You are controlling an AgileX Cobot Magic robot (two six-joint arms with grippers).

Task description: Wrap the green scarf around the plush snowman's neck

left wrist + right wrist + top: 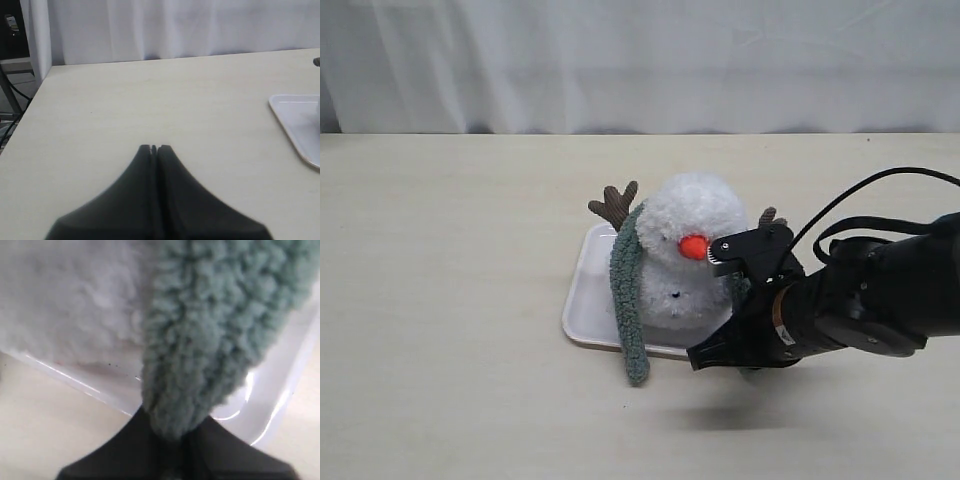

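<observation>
The plush snowman (695,212) sits on a white tray (586,300), with its orange nose toward the camera. The green scarf (627,290) runs from behind the neck down the snowman's left side, and its end lies on the table in front of the tray. Its other end (200,340) comes round the right side, where my right gripper (745,293) is closing on it, close against the body. The right wrist view shows the scarf tip in that gripper (175,426), beside the white plush (70,300). My left gripper (155,148) is shut and empty over bare table.
Brown twig arms (615,203) stick up behind the snowman. A tray corner (300,127) shows in the left wrist view. A white curtain (640,60) hangs behind the table's far edge. The right arm's cables (850,200) loop over the table.
</observation>
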